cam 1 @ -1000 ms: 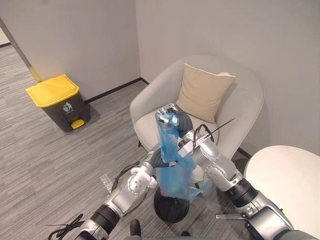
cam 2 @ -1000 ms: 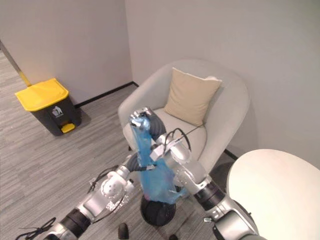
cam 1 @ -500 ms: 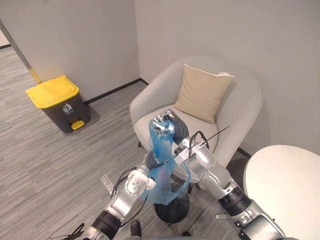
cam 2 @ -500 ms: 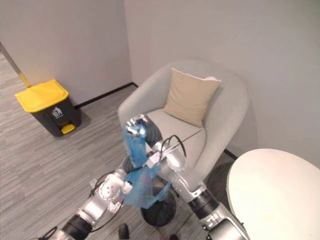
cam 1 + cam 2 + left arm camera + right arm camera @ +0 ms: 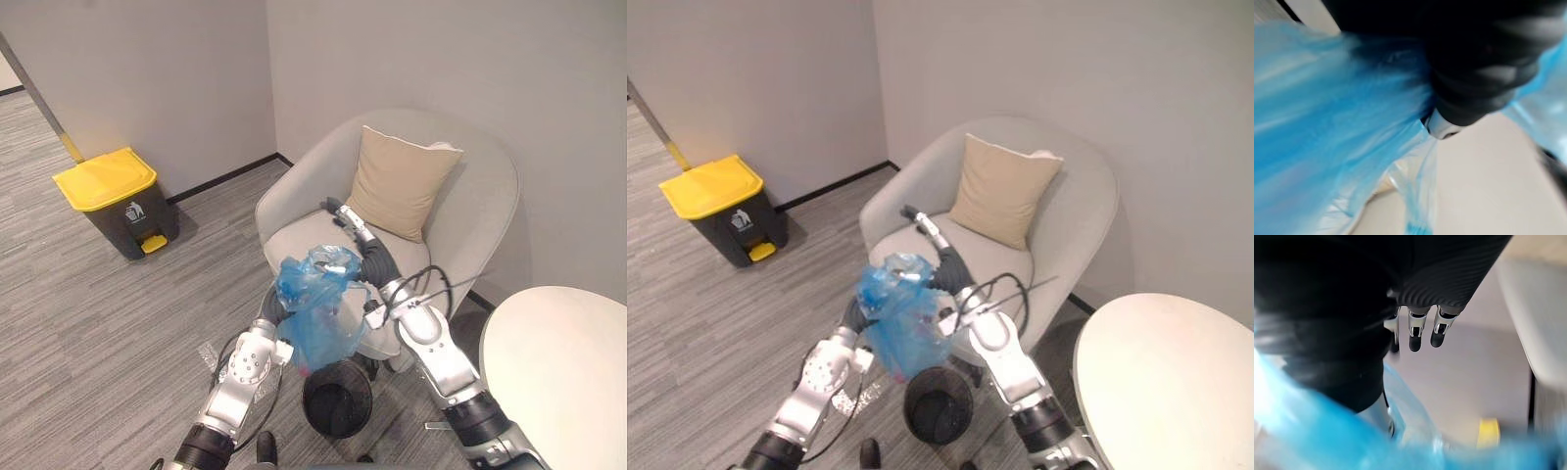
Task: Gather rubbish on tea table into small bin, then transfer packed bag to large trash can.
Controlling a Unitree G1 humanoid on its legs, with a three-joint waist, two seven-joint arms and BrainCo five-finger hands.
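Observation:
A blue plastic bag (image 5: 312, 311) with rubbish in it hangs bunched above and a little left of the small black bin (image 5: 338, 409) on the floor. My left hand (image 5: 1474, 73) is behind the bag's gathered top, curled on the blue film. Past the bag, my right hand (image 5: 355, 231) reaches over the armchair's seat. Its fingers (image 5: 1415, 330) are straight, holding nothing and apart from the bag. The large dark trash can (image 5: 113, 196) with a yellow lid stands by the far left wall, lid down.
A grey armchair (image 5: 470, 196) with a beige cushion (image 5: 397, 181) stands right behind the bin. The round white table (image 5: 568, 362) is at the lower right. A clear plastic scrap (image 5: 209, 354) lies on the floor beside my left arm. Open carpet stretches toward the trash can.
My right hand has let go of the bag's top and opened, stretching toward the chair. The bag has sunk and shifted left, now bunched in my left hand, which has curled tight.

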